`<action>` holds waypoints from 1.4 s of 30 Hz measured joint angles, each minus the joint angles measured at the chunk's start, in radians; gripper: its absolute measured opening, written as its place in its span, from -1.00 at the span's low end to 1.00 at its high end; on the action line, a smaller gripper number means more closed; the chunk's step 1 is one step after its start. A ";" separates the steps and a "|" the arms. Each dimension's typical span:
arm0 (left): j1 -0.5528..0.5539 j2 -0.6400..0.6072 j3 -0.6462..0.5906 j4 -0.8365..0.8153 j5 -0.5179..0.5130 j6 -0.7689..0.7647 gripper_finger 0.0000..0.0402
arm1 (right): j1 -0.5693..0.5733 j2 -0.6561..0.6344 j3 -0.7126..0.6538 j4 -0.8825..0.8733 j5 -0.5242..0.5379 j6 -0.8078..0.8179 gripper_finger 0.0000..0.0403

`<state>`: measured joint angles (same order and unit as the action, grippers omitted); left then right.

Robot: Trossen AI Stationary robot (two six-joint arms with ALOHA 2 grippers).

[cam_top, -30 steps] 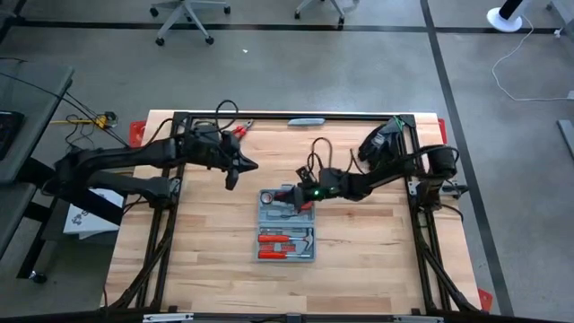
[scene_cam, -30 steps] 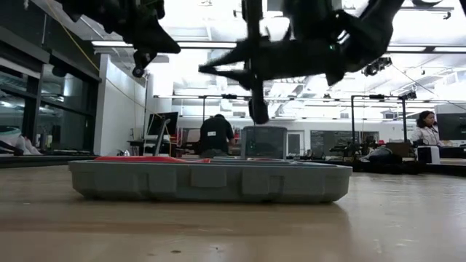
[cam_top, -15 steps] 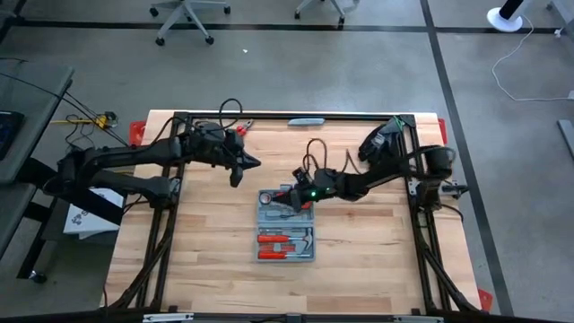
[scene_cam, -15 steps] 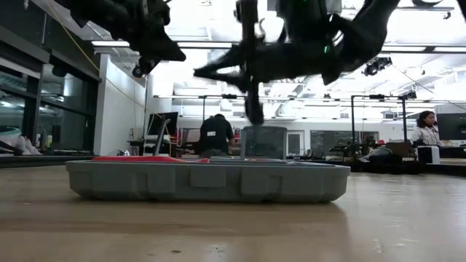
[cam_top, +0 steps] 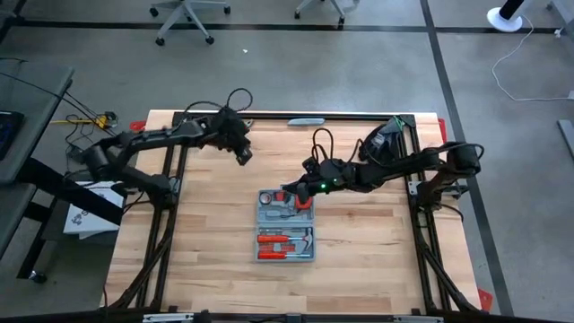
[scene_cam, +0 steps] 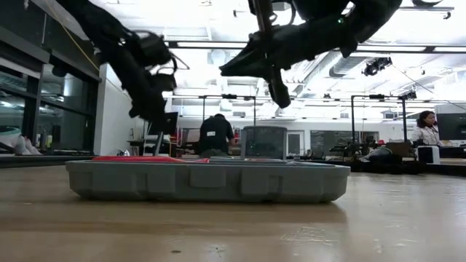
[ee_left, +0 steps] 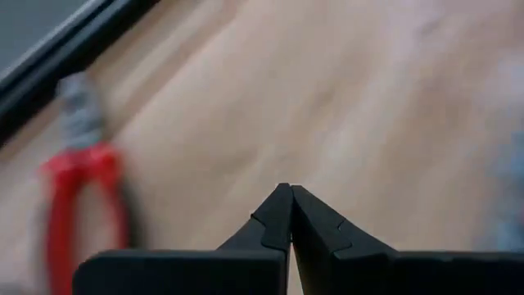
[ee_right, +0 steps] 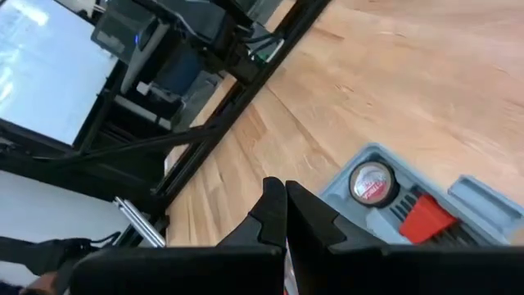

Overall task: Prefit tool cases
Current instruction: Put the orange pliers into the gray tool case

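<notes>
Case (cam_top: 287, 225) sits open mid-table; right claw (cam_top: 285, 191) clenched empty above it, left claw (cam_top: 243, 156) clenched near pliers (ee_left: 82, 197).

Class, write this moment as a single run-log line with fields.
left gripper: shut, empty, far side near red-handled pliers | right gripper: shut, empty, above open grey-blue plastic tool case | case: flat on wooden table

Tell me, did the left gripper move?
Yes. The left gripper, shut, has swung away from the tool case toward the table's far edge, near the red-handled pliers.
</notes>
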<state>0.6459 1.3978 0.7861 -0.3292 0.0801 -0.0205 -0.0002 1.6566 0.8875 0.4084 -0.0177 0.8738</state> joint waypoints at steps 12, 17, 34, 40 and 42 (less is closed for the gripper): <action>0.128 0.270 0.281 -0.294 -0.116 0.165 -0.47 | -0.001 0.002 0.000 -0.010 -0.018 0.016 -1.00; 0.162 0.352 0.332 -0.324 -0.075 0.164 -0.28 | -0.018 0.002 0.000 -0.010 -0.022 0.016 -1.00; 0.204 0.482 0.338 -0.385 -0.070 0.171 -0.35 | -0.033 0.002 0.000 -0.011 -0.039 0.028 -1.00; 0.196 0.483 0.336 -0.398 -0.054 0.177 -0.83 | -0.032 0.002 0.000 -0.009 0.040 0.091 -1.00; 0.192 0.484 0.335 -0.398 -0.042 0.180 -0.83 | -0.030 0.002 0.000 -0.007 0.045 0.101 -1.00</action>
<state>0.8379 1.8816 1.1210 -0.7277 0.0380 0.1600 -0.0302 1.6588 0.8875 0.4017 0.0275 0.9746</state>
